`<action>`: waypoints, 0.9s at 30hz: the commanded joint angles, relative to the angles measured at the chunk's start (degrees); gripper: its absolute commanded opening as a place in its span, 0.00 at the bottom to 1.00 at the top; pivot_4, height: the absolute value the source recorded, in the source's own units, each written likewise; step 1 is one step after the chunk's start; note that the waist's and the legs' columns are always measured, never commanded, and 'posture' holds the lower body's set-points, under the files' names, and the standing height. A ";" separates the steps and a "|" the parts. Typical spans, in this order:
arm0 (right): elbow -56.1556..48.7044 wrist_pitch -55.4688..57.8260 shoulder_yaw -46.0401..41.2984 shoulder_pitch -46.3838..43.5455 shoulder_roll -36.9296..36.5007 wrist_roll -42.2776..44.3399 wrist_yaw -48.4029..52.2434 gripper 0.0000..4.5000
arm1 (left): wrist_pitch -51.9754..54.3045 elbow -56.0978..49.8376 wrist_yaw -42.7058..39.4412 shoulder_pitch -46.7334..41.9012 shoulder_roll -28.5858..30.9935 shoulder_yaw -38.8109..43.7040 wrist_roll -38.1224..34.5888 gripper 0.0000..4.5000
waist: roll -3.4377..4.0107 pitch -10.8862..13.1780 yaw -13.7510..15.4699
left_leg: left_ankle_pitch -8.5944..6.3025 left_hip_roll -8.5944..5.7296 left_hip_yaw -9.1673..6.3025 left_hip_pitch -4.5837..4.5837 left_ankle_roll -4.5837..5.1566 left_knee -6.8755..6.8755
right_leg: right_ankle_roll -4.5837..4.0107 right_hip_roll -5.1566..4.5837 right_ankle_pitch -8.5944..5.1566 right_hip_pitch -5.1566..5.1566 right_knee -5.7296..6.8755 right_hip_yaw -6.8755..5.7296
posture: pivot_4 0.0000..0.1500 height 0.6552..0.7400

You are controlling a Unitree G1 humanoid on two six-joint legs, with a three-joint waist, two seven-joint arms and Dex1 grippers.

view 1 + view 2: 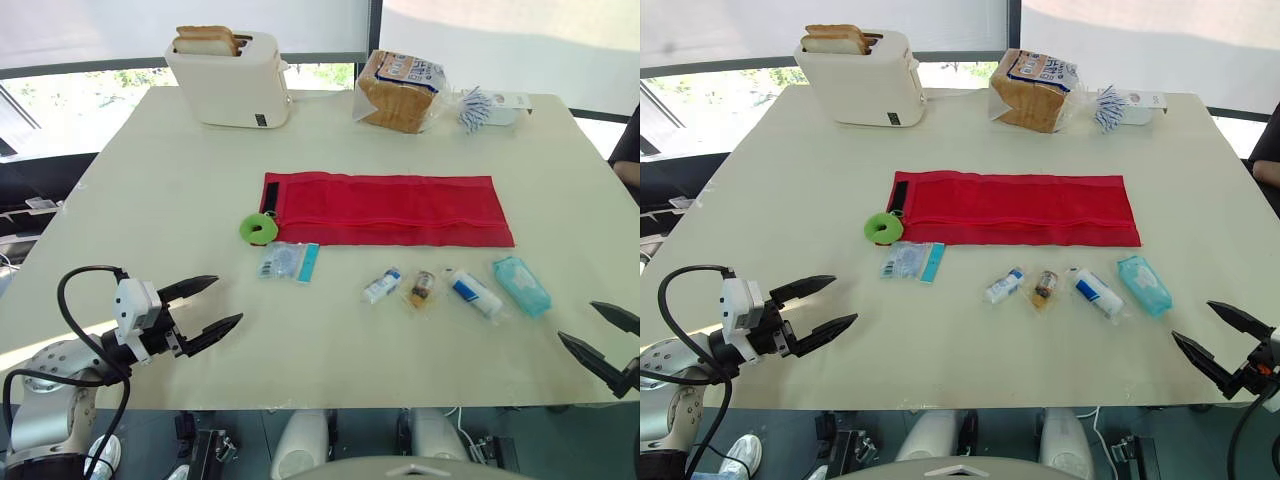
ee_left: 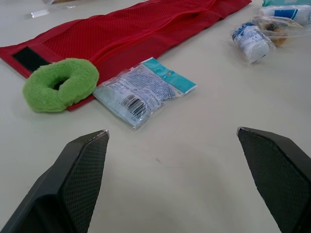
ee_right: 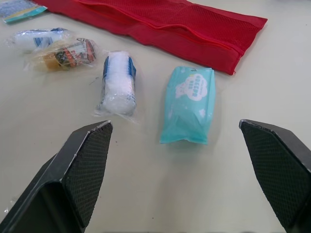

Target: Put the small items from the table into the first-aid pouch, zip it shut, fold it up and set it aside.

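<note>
Squarely at the middle of a broad cream table (image 1: 150, 200): a long red mesh first-aid pouch (image 1: 400, 208), spread flat and unfolded, with a black fastening strip (image 1: 270, 194) at its 9 o'clock end. Bare tabletop all round it, widest toward 9 o'clock and along the near 6 o'clock edge.

Resting on the pouch's 8 o'clock corner, a fuzzy lime-green ring (image 1: 259, 229). Just beside the ring at 5 o'clock, a clear flat packet with a teal strip (image 1: 287, 261). Lined up on the table at 6 o'clock of the pouch, outside it and apart from one another: a small white tube with a blue label (image 1: 381, 286), a little brown bottle in clear wrap (image 1: 422, 288), a white gauze roll in clear wrap (image 1: 474, 293) and a teal pack of wipes (image 1: 521, 286).

Along the far 12 o'clock edge, a cream toaster (image 1: 230, 80) holding two slices of bread (image 1: 207, 40), a bagged loaf of sliced bread (image 1: 400, 90) and a white box (image 1: 500, 108).

Left gripper (image 1: 228, 300) low over the table at 7 o'clock, fingers spread wide, empty, aimed at the packet. Right gripper (image 1: 577, 321) at 5 o'clock by the near edge, fingers likewise parted, holding nothing, facing the wipes and gauze.
</note>
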 commanded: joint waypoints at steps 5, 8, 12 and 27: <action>4.73 -5.14 -2.04 -0.78 -0.01 0.21 2.55 0.99 | -1.68 1.05 0.61 -1.59 -0.43 0.30 0.47 1.00 | -0.01 -0.01 0.03 | 0.00 -0.02 -0.01 0.01 0.00 0.02 | 0.00 0.13 0.00 0.02 0.01 -0.23 | 1.00 1.00; 5.18 -5.62 -1.81 -1.06 -0.27 0.34 2.68 0.99 | -1.78 1.30 0.74 -1.93 -0.49 0.25 0.52 1.00 | -0.01 -0.01 -0.01 | 0.01 -0.02 0.00 0.02 0.00 0.03 | 0.01 0.27 0.01 0.03 0.05 -0.21 | 1.00 1.00; 5.03 -5.58 -1.83 -1.34 -0.42 0.61 2.70 0.99 | -2.09 1.60 0.87 -2.24 -0.62 0.06 0.78 1.00 | -0.01 -0.01 -0.04 | 0.01 -0.01 0.02 0.07 0.00 0.04 | 0.02 0.31 0.01 0.03 0.11 -0.17 | 1.00 1.00; -10.92 2.97 2.19 -3.70 -0.84 6.23 -0.11 0.99 | 5.30 1.62 6.47 -7.50 -0.41 -0.19 0.02 1.00 | -0.02 0.00 0.03 | 0.03 0.00 -0.01 0.09 -0.02 0.09 | 0.12 0.35 0.07 0.05 0.20 -0.18 | 1.00 1.00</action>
